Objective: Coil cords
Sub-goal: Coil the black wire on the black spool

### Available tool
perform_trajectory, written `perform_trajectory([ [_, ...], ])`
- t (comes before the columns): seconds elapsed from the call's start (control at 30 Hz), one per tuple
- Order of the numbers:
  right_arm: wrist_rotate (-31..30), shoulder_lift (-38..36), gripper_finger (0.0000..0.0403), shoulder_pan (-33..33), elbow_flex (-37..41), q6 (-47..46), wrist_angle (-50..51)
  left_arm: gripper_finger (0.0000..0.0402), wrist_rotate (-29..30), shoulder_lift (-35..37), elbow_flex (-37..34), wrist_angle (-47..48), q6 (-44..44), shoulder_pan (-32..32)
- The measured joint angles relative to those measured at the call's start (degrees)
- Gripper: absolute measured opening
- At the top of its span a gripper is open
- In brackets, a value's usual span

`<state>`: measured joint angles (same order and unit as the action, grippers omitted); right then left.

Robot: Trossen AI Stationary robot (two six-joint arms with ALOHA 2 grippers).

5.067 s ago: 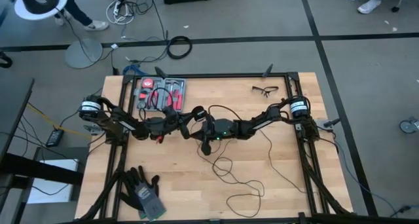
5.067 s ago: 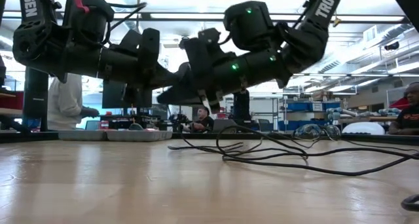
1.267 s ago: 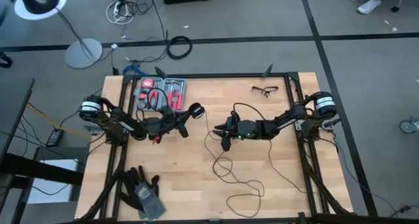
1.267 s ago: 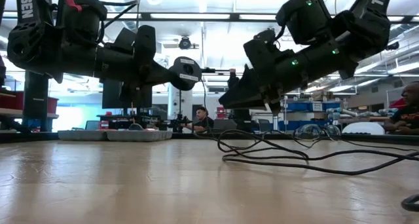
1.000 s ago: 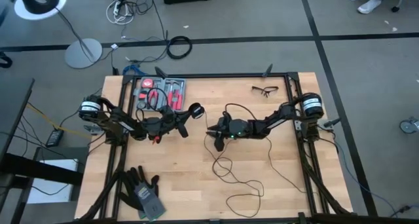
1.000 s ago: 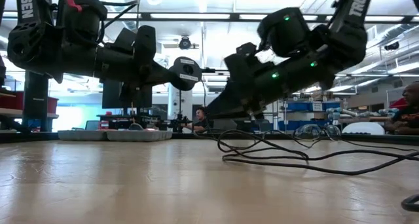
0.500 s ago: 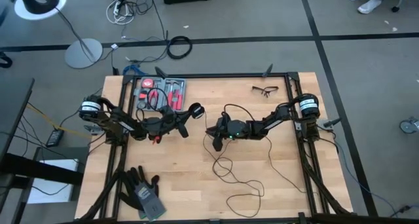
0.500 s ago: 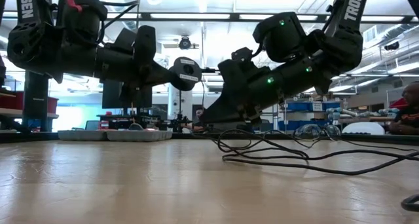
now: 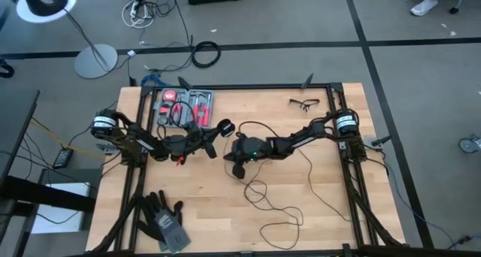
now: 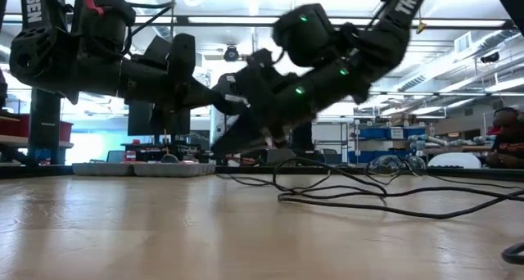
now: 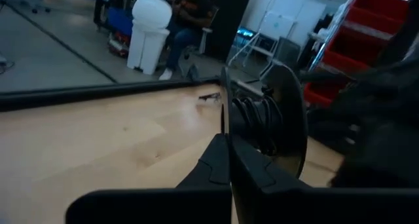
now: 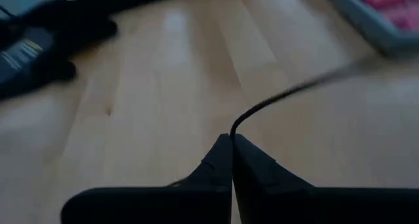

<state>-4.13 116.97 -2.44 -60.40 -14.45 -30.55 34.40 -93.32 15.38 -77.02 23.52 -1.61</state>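
Black left hand (image 9: 213, 140), fingers pressed together on the puck (image 9: 224, 127), holding it above the counter (image 9: 331, 212) just right of the tool tray (image 9: 184, 107). In the left wrist view the puck (image 11: 278, 122) stands on edge at the fingertips with turns of cord wound on it. Right hand (image 9: 236, 167) is close by, just right of the puck, fingers also closed, pinching the thin cord (image 12: 288, 93) where it leaves the tips. From there the cord (image 9: 282, 212) runs back along the right arm and trails in loose loops over the centre and near part of the counter; the low view shows the slack (image 10: 368, 200) lying flat on the wood. The two hands nearly meet, crowding the spot around the puck. Around: safety glasses (image 9: 304, 103) at the far right, gloves (image 9: 164, 221) at the near left corner, a person (image 10: 509, 137) seated beyond the counter.
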Motion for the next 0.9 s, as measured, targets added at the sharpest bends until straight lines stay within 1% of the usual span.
perform_trajectory([
  [0.2,2.8,-2.0,0.0001,1.1,-4.0,4.2,2.4,0.0,-1.3,0.0,0.1,6.1,2.4,0.0],
  [0.33,4.2,-3.9,0.0,2.9,-4.5,4.0,3.8,0.0,-2.5,0.0,0.2,8.2,3.1,0.0],
  [0.43,5.6,-4.1,0.0,4.1,-4.4,2.6,5.4,0.0,-2.6,0.0,0.2,7.4,3.7,0.0],
  [0.6,6.9,-4.0,0.0,4.3,-4.5,2.6,3.7,0.0,-2.5,0.0,0.3,4.9,3.7,0.0],
  [0.73,6.2,-4.0,0.0,3.7,-4.5,3.7,3.5,0.0,-1.9,-0.1,0.2,2.6,3.7,0.0],
  [0.9,2.4,-3.8,0.0,2.1,-4.4,5.3,3.6,0.0,-1.7,-0.1,0.1,1.1,3.9,0.0],
])
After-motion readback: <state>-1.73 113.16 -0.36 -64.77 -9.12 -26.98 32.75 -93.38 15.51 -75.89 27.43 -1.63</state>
